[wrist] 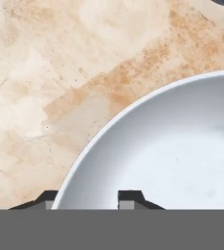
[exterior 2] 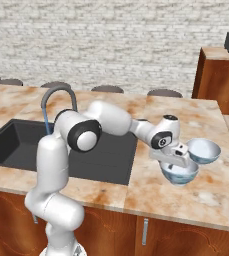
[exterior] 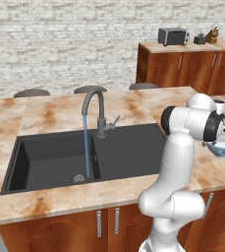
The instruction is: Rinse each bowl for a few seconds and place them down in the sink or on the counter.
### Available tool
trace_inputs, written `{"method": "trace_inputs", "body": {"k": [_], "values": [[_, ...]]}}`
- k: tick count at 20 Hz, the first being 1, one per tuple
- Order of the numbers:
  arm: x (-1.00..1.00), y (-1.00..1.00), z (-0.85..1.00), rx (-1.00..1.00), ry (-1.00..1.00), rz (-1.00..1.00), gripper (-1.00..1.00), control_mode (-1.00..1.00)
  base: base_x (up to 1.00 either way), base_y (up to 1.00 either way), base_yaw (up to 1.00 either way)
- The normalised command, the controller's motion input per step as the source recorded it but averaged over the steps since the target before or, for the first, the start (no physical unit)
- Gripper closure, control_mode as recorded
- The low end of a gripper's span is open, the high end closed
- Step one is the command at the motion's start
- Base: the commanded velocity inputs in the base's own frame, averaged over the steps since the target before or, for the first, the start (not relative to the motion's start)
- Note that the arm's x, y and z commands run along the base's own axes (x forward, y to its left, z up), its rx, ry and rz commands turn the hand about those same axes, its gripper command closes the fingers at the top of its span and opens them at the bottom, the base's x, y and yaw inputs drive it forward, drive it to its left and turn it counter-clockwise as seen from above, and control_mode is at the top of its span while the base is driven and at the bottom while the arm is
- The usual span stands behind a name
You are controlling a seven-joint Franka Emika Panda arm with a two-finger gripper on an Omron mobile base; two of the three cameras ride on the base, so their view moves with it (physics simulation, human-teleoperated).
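Observation:
Two pale blue bowls sit side by side on the beige marble counter [exterior 2: 151, 107], right of the black sink [exterior 2: 111, 160]. My gripper [exterior 2: 179, 161] reaches down over the nearer bowl [exterior 2: 180, 173]; the other bowl [exterior 2: 204, 150] stands just behind it. In the hand view the fingertips [wrist: 131, 197] straddle the white rim of the bowl [wrist: 172, 146], one outside and one inside, with a gap still showing on the inner side. From the left, the bowl [exterior: 223, 148] shows under the hand, and water runs from the grey faucet [exterior: 97, 106] into the basin [exterior: 50, 157].
The ribbed drainboard [exterior: 128, 147] lies between the basin and the bowls. Round stool tops [exterior: 31, 92] line the island's far edge. A wooden counter with a toaster [exterior: 173, 35] stands at the back right. The island's right edge [exterior 2: 226, 135] is close to the bowls.

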Motion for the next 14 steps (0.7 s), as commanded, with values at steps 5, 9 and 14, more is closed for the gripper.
{"method": "trace_inputs", "body": {"k": [5, 9, 14], "values": [[-0.3, 0.0, 0.03, -0.01, -0.02, 0.03, 1.0, -1.0, 0.0, 0.0, 0.0], [-0.29, 0.12, 0.05, -0.08, -0.08, 0.0, 1.0, -1.0, 0.0, 0.0, 0.0], [-0.24, 0.15, 0.31, -0.09, -0.07, 0.06, 1.0, -1.0, 0.0, 0.0, 0.0]]}}
